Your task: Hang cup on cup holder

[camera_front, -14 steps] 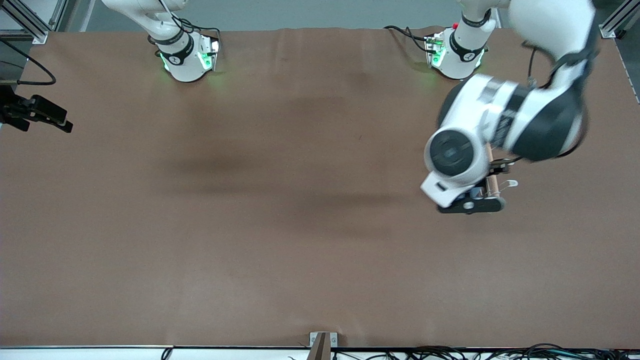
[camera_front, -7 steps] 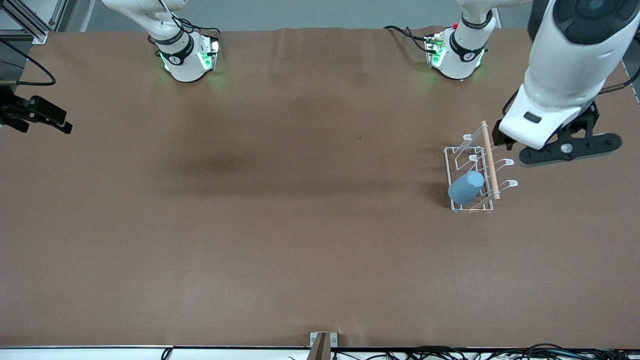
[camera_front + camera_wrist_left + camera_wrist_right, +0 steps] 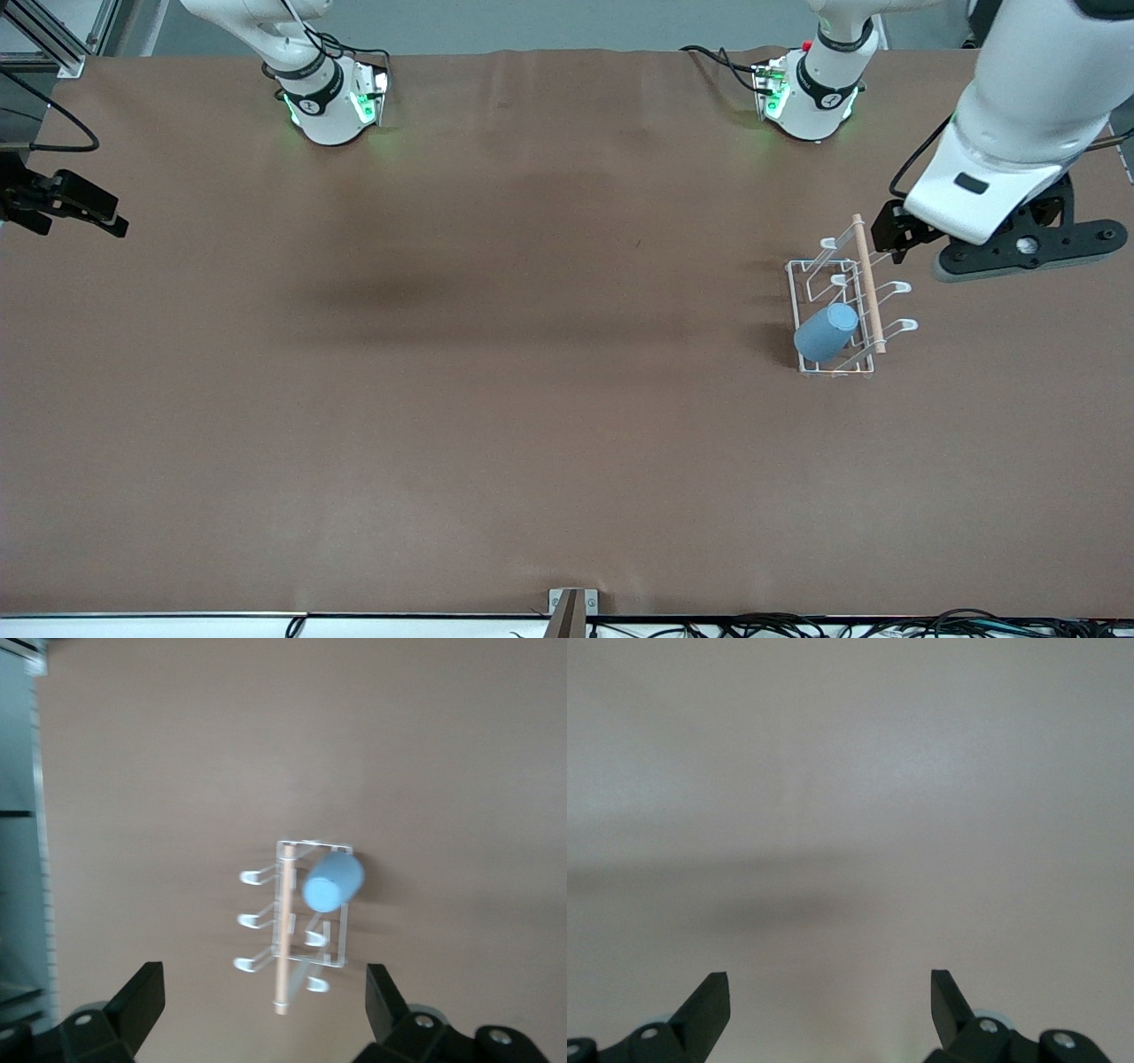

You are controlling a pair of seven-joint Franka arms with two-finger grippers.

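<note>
The white wire cup holder (image 3: 866, 283) with its wooden rod stands on the table toward the left arm's end. The light-blue cup (image 3: 826, 331) hangs tilted on one prong, at the rack's end nearer the front camera. My left gripper (image 3: 952, 226) is up in the air beside the rack, open and empty. In the left wrist view its fingers (image 3: 261, 992) are spread wide, with the rack (image 3: 285, 930) and cup (image 3: 333, 882) well below. My right gripper (image 3: 828, 992) is open and empty over bare table; it shows at the left edge of the front view.
The brown table mat (image 3: 496, 372) stretches wide around the rack. My black right gripper sticks in at the right arm's end of the table. The two arm bases (image 3: 332, 102) stand along the back edge.
My left arm covered the rack a second ago. It has since lifted off and drawn back toward its end of the table, leaving the cup hanging on the prong.
</note>
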